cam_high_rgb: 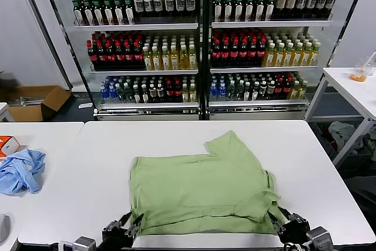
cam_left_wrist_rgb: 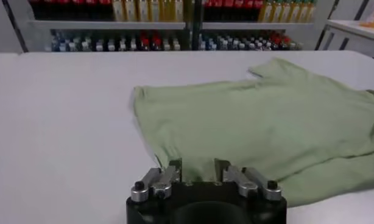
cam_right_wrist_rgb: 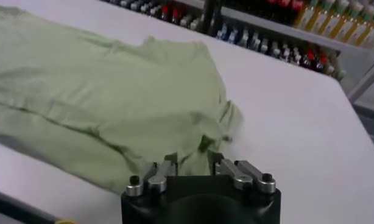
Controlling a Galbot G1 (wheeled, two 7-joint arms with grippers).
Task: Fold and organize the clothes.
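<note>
Left gripper [cam_left_wrist_rgb: 198,171] sits at the near table edge, jaws parted, the shirt [cam_left_wrist_rgb: 266,122] hem lying in the gap between the fingers [cam_left_wrist_rgb: 165,176] without being pinched. Nothing is held. In the head view the same gripper [cam_high_rgb: 124,227] is at the shirt's near-left corner.

Right gripper [cam_right_wrist_rgb: 193,163] likewise stands with jaws apart at the near-right corner, a bunched bit of shirt [cam_right_wrist_rgb: 114,91] cloth just ahead of its fingers [cam_right_wrist_rgb: 226,165]; no grip visible. Head view places it [cam_high_rgb: 283,220] beside the rumpled right sleeve.

Outward from both grippers: the shirt [cam_high_rgb: 202,183] lies back-up on the white table [cam_high_rgb: 176,130], spread between the two grippers and reaching away from them toward the table centre. A band along the near side appears doubled over. The left edge, beyond the left gripper, is the straight bottom hem; the far sleeve sticks out toward the shelves. Right edge is wrinkled, not flat.

Well off beyond the left gripper, on a neighbouring table: a blue garment [cam_high_rgb: 20,170]. Far past the shirt: a cooler [cam_high_rgb: 200,45] full of bottles.

Progress, as judged: early to middle. One side fold seems laid and released. Remaining: fold in the far sleeve and side, fold again to a compact packet, smooth the right edge, set it aside tidily. No finished stack in sight.
</note>
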